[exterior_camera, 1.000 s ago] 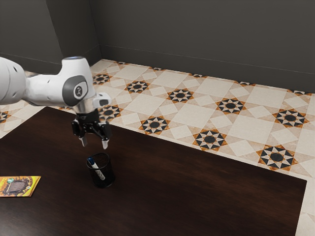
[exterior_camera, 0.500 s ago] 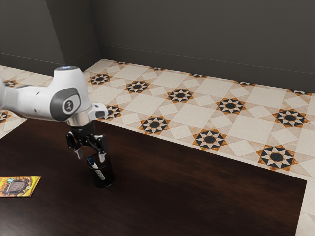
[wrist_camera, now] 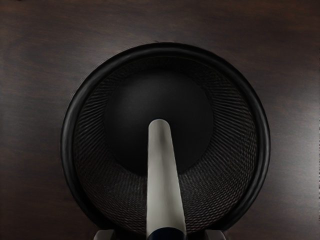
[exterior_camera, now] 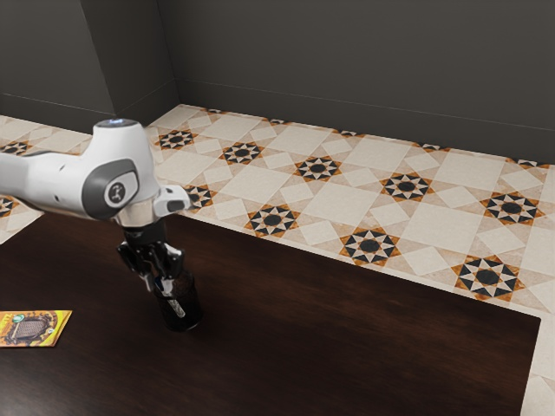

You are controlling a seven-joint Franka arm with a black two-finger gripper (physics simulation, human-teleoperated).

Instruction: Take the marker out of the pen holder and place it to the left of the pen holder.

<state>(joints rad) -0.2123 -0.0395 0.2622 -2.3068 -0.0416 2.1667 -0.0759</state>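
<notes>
My gripper [exterior_camera: 159,283] points down at the pen holder's mouth in the exterior view, its fingers drawn in on the upper end of the marker [exterior_camera: 178,308]. The black mesh pen holder [exterior_camera: 183,317] stands upright on the table. Looking down in the wrist view, I see the round rim of the pen holder [wrist_camera: 68,115] and the white marker [wrist_camera: 162,175] leaning inside, its dark blue end at the lower edge between the tips of the gripper [wrist_camera: 161,235]. In the exterior view, the fingers hide the marker's blue end.
A yellow packet with a picture on it [exterior_camera: 33,328] lies on the dark wooden table [exterior_camera: 347,334], toward the exterior view's left. The table's far edge runs behind the pen holder, with patterned floor tiles beyond.
My hand has come down and toward the exterior view's left, to the pen holder's mouth. Its fingers, wide apart before, have closed in on the marker. The pen holder has stayed in place.
</notes>
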